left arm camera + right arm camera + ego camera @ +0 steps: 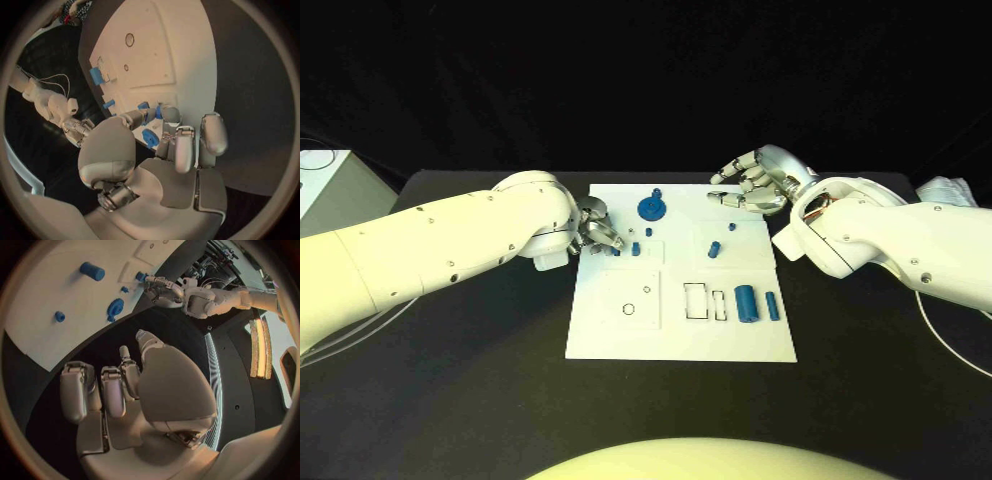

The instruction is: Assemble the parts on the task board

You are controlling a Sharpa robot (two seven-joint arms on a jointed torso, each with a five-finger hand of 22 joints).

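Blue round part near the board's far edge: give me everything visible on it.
The blue round part is a flat disc, plastic by its look, with a small stem or tab at its far side. It lies on the white task board near its far edge, left of the middle. Neither the left hand nor the right hand touches it. The right wrist view shows it lying close to a small blue peg.

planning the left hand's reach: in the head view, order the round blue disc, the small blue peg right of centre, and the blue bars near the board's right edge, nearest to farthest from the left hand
From the left hand:
1. Round blue disc, toward the board's far edge.
2. Small blue peg, right of the board's centre.
3. Blue bars, near the board's right edge, on the near half.
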